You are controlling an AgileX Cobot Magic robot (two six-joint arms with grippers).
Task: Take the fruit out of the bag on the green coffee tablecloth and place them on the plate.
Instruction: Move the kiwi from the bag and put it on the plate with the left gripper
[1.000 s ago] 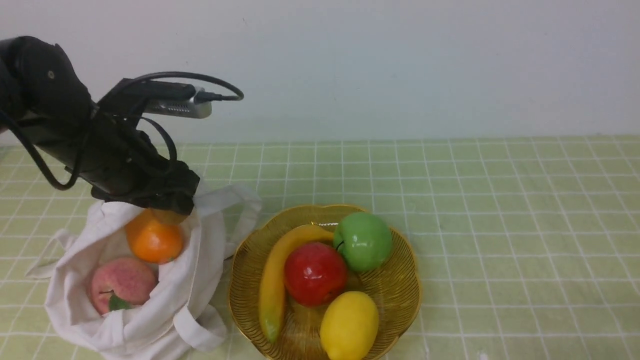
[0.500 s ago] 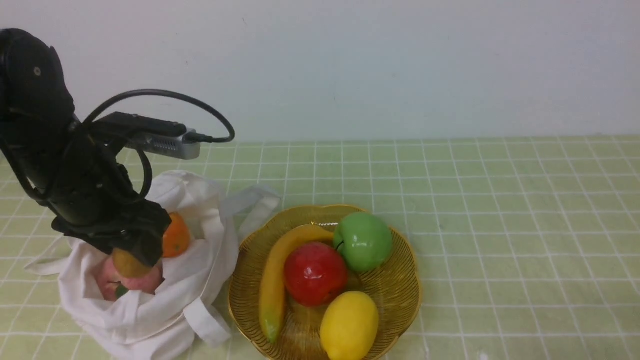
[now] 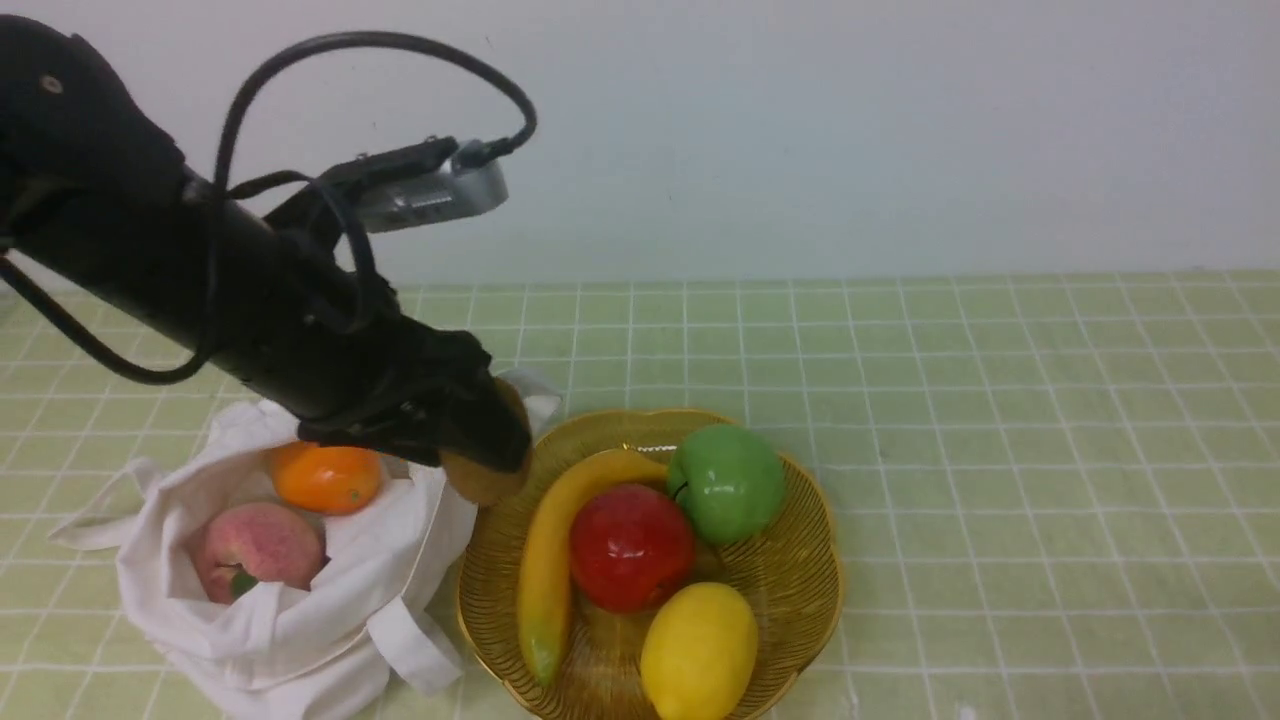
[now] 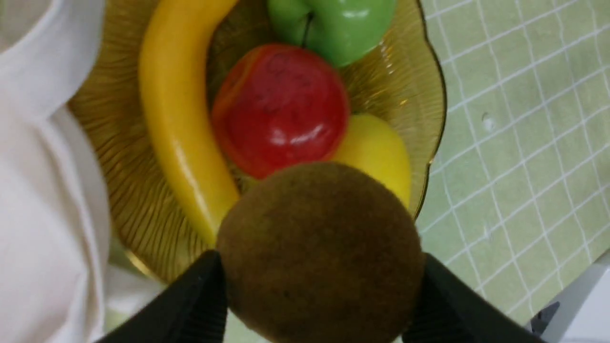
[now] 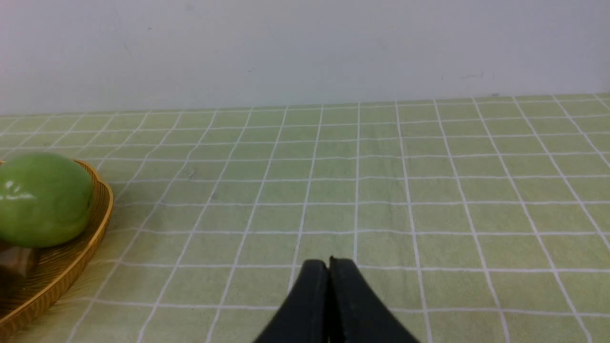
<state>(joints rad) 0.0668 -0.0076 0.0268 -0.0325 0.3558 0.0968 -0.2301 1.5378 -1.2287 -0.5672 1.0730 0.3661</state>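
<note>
Left hand (image 3: 497, 443), clamped on the brownish pear-like fruit (image 3: 478, 483), hangs over the left rim of the plate (image 3: 822, 540), whose centre lies rightward.

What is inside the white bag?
An orange fruit and a pink peach lie in the open mouth of the bag. Anything beneath them or under the cloth folds is hidden.

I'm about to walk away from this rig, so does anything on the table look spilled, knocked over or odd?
Nothing spilled or damaged. The white cloth bag is slumped open, its cloth up against the rim of the golden plate. The orange and peach sit inside it.
</note>
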